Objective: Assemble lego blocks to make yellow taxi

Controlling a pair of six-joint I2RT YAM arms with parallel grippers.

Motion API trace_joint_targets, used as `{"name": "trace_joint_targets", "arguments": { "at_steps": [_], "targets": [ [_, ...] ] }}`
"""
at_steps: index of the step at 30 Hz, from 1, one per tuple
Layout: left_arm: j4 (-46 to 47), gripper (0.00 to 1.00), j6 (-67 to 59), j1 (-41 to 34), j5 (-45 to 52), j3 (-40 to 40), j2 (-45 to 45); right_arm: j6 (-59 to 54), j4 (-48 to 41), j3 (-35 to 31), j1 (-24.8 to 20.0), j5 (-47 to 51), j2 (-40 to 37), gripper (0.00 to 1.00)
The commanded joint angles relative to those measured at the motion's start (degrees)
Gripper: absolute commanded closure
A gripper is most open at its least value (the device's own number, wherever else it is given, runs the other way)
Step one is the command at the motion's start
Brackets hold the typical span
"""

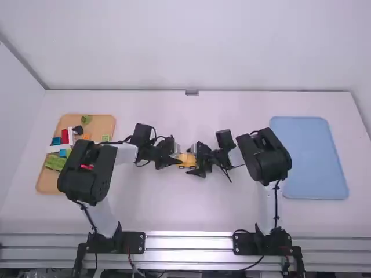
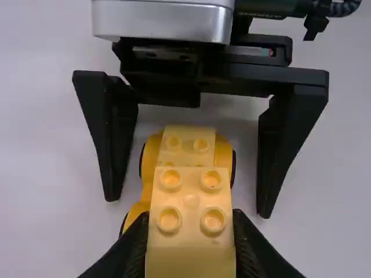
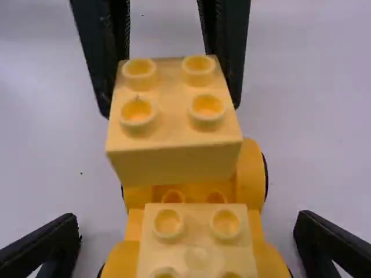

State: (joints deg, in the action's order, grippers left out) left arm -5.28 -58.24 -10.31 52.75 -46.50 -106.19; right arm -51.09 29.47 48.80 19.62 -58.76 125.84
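In the high view, the left gripper (image 1: pixel 176 160) and right gripper (image 1: pixel 200 164) faced each other mid-table at the yellow wheeled base (image 1: pixel 187 160). Loose blocks (image 1: pixel 65 136) lay on a brown tray (image 1: pixel 105 124) at the left; a blue tray (image 1: pixel 307 162) lay at the right.

In the left wrist view, the left gripper was clamped on a pale yellow four-stud block (image 2: pixel 191 200). Another pale block (image 2: pixel 186 147) sat on the base.

In the right wrist view, the right gripper's fingers stood wide apart, astride the base; the held block seemed to be just above it, though contact was hard to judge.
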Motion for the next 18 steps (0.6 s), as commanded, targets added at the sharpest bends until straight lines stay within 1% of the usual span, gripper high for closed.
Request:
{"name": "trace_joint_targets", "arguments": {
  "at_steps": [1,3,5,7,8,9,10,12,13,14,15,16,18],
  "targets": [
    [-0.2,0.98,0.0,0.4,0.4,0.1,-0.5,-0.8,-0.1,0.8,-0.2,0.5,0.6,0.01],
    [-0.1,0.98,-0.3,0.6,0.7,0.1,-0.5,-0.9,0.1,0.6,-0.2,0.5,0.6,0.04],
    [0.2,0.98,-0.3,0.3,0.3,0.1,-0.5,-0.8,-0.3,0.7,0.0,0.5,0.6,0.13],
    [0.2,0.98,-0.3,-0.1,0.4,0.1,-0.8,-0.8,-0.3,0.7,-0.1,0.6,0.6,0.19],
    [0.0,0.98,-0.3,-0.2,0.5,0.1,-1.0,-0.8,-0.1,0.7,-0.1,0.6,0.6,0.25],
    [-0.4,0.98,-0.2,-0.2,0.5,0.1,-1.4,-0.8,0.0,0.7,-0.1,0.5,0.6,0.28],
    [-0.6,0.98,-0.3,-0.1,0.5,0.1,-1.8,-0.8,0.0,0.7,-0.1,0.6,0.6,0.35],
    [-0.5,0.98,-0.2,0.2,0.5,0.1,-1.9,-0.8,0.0,0.7,-0.1,0.5,0.6,0.41],
    [-0.3,0.98,-0.3,0.2,0.6,0.1,-2.1,-0.8,-0.2,0.7,-0.1,0.5,0.6,0.48],
    [-0.3,0.98,-0.3,0.0,0.9,0.0,-2.3,-0.8,-0.3,0.7,-0.1,0.5,0.6,0.52],
    [-0.3,0.98,-0.3,0.0,0.9,0.0,-2.4,-0.8,-0.4,0.7,-0.1,0.5,0.6,0.54],
    [-0.8,0.98,-0.3,-0.2,1.3,0.0,-2.9,-0.8,-0.6,0.7,-0.2,0.5,0.6,0.58],
    [-1.9,0.98,-0.3,-0.2,2.8,0.0,-3.8,-0.8,-0.9,0.7,-0.2,-0.1,0.6,0.61]
  ]
}}
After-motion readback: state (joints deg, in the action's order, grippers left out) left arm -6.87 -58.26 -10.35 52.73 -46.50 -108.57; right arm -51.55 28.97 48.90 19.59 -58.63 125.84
